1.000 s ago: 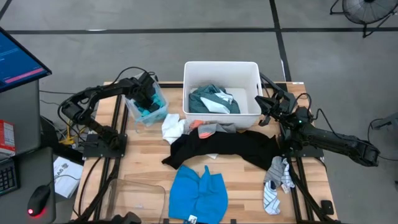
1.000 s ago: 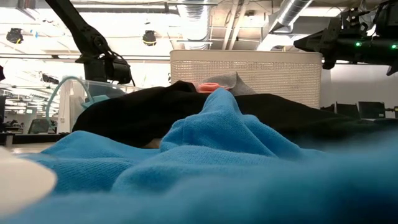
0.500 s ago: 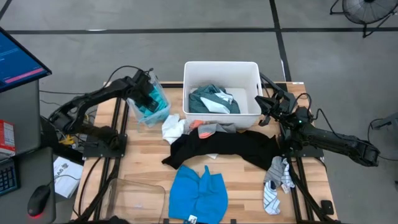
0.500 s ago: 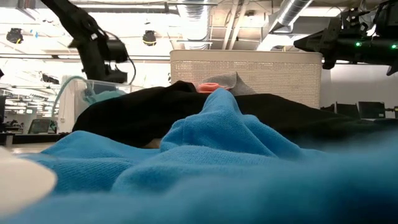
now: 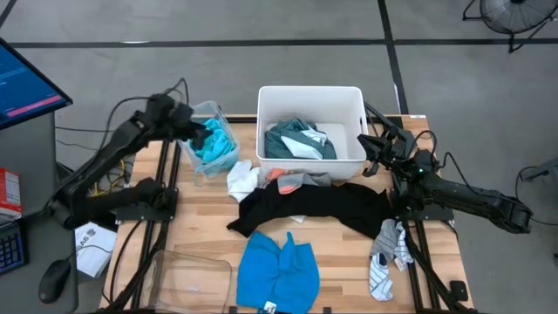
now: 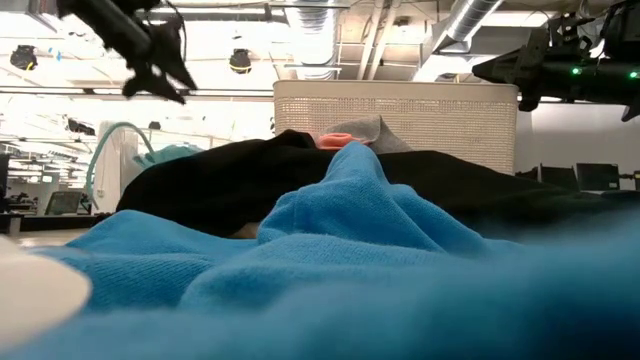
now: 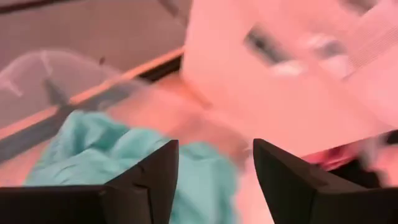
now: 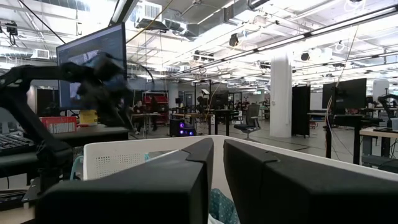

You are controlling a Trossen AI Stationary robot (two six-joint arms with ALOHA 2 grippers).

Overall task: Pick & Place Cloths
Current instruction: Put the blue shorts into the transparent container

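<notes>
Lifted clear since the earlier frame, the left gripper point(image 5: 193, 131) is spread, nothing held. A crumpled turquoise cloth point(image 5: 214, 147) is left in the clear plastic bin point(image 5: 207, 112). The right gripper point(image 5: 370, 155) hovers nearly pressed together beside the white rectangular plastic tub point(image 5: 310, 94).

White tub point(image 5: 310, 94) mid-table; clear bin point(image 5: 202, 113) beside it.

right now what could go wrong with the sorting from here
The clear bin sits at the table's left edge, so a nudge from the left pincer above it might tip it off. The black garment overlaps the socks and other cloths; lifting it could drag them.
</notes>
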